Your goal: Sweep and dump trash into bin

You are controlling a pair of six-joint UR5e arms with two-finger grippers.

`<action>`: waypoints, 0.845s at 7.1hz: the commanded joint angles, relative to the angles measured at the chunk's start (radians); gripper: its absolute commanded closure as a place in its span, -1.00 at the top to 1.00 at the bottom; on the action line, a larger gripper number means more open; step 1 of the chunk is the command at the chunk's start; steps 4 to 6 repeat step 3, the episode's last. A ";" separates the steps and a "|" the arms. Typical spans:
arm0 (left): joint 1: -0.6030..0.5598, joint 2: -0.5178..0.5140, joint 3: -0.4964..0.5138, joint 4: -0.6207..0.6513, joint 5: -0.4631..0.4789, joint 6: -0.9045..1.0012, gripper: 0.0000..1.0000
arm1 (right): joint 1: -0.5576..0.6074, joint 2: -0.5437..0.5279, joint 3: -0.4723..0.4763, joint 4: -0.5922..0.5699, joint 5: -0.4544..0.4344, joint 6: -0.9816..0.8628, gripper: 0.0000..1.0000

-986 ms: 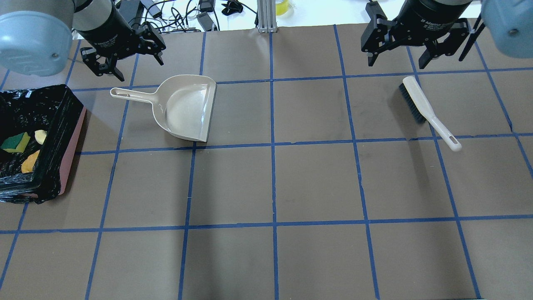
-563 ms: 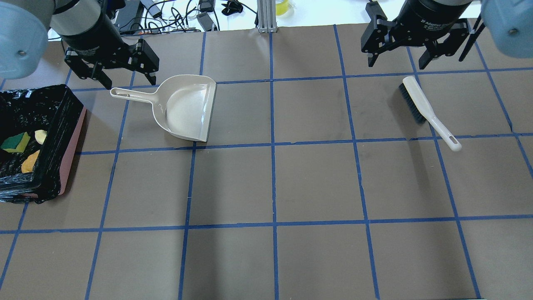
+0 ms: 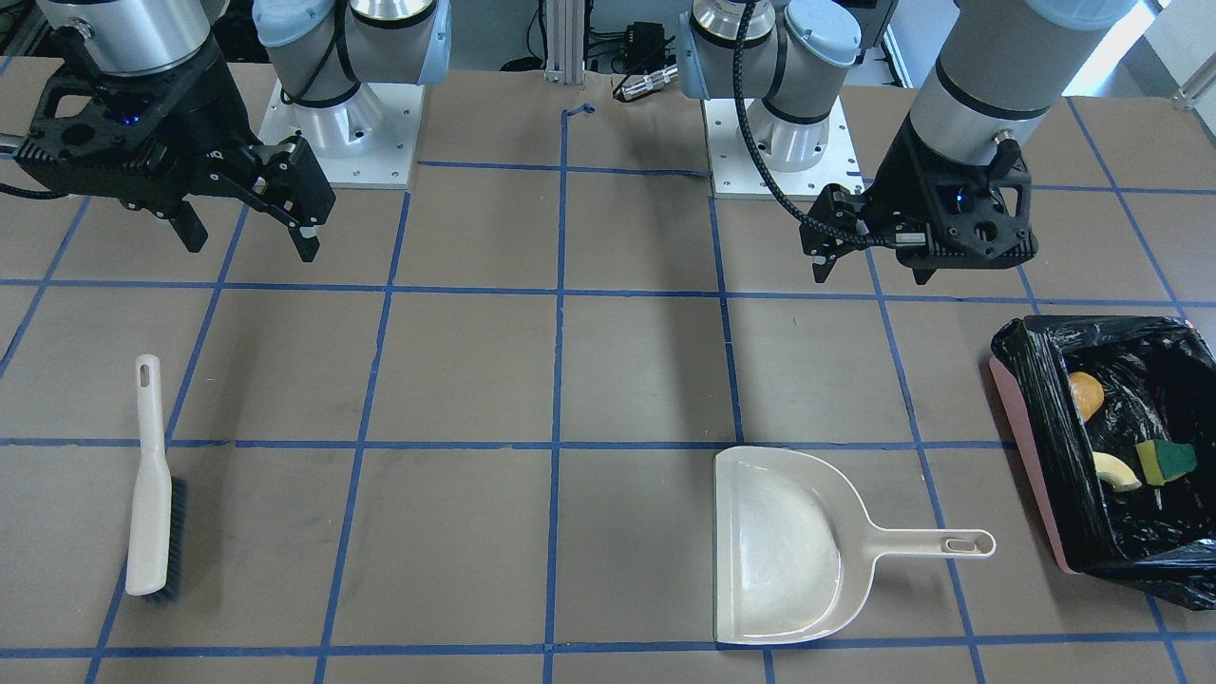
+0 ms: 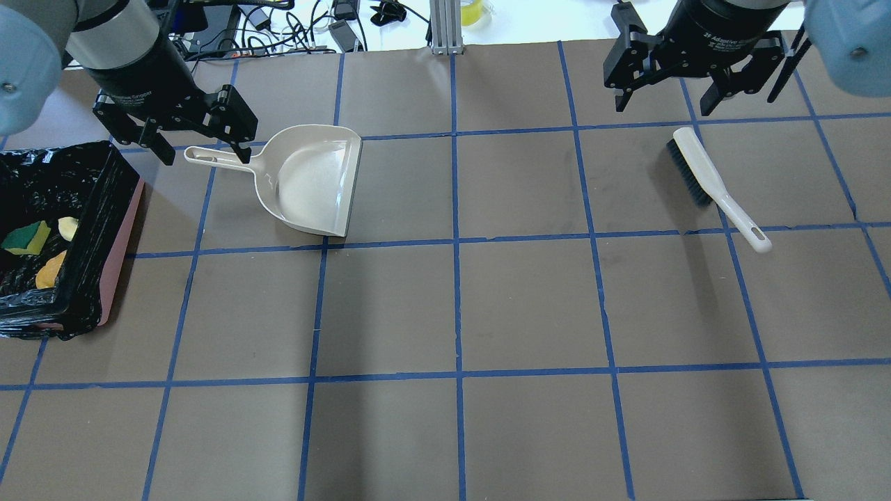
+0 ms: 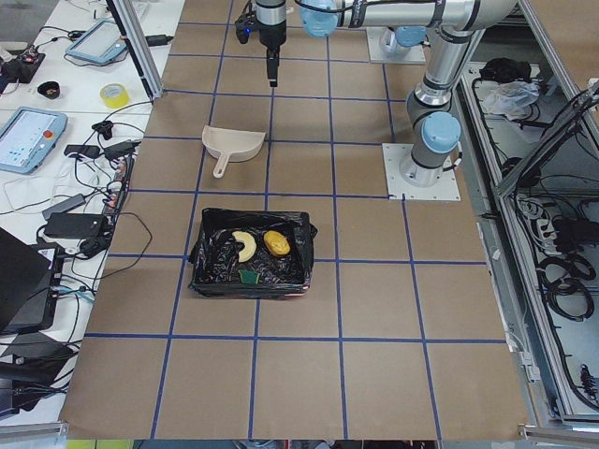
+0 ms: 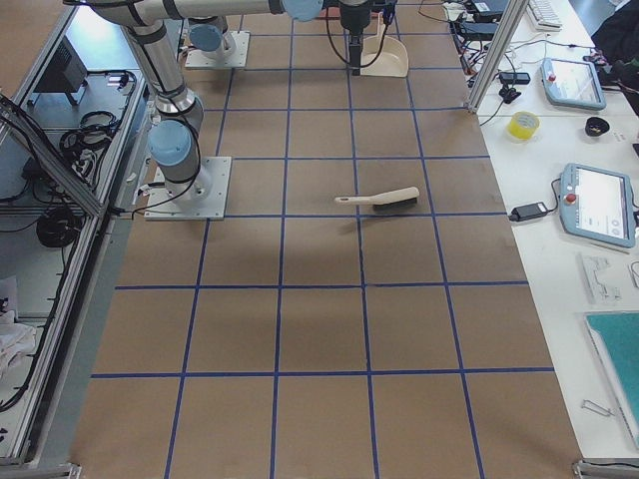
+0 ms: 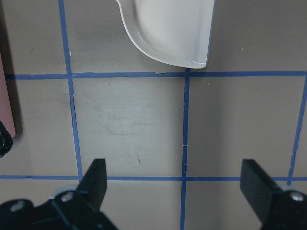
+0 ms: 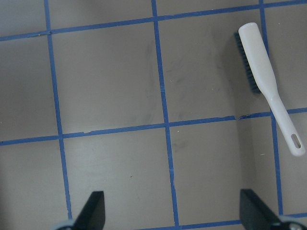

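The pink bin (image 4: 122,250) with a black bag stands at the table's left end, and it also shows in the front view (image 3: 1024,446). Inside it lie the amber lump (image 4: 50,271), the croissant-like piece (image 4: 67,227) and the yellow-green sponge (image 4: 26,238). The beige dustpan (image 4: 310,181) lies empty on the table. My left gripper (image 4: 205,154) is open and empty, raised over bare table on the near side of the dustpan. My right gripper (image 4: 661,108) is open and empty, raised to the left of the brush (image 4: 703,174), which lies flat.
Blue tape lines grid the brown table. Cables and small devices lie beyond the far edge (image 4: 292,24). A metal post (image 4: 445,28) stands at the middle of the far edge. The robot bases (image 3: 342,142) sit on the near side.
My left gripper has turned and shifted left and back, toward the near side of the table. The right gripper, dustpan, brush and bin have not moved.
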 commanded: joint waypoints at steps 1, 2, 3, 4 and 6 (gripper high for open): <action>0.000 0.001 -0.006 -0.004 -0.004 -0.002 1.00 | 0.000 0.000 0.000 0.000 0.000 0.000 1.00; -0.002 -0.002 -0.006 -0.004 -0.007 -0.002 1.00 | 0.000 0.000 0.000 0.000 0.000 0.000 1.00; 0.000 -0.002 -0.005 -0.003 -0.006 -0.002 1.00 | 0.000 0.000 0.000 0.000 0.000 0.000 1.00; 0.000 -0.002 -0.005 -0.003 -0.006 -0.002 1.00 | 0.000 0.000 0.000 0.000 0.000 0.000 1.00; 0.000 -0.002 -0.005 -0.003 -0.006 -0.002 1.00 | 0.000 0.000 0.000 0.000 0.000 0.000 1.00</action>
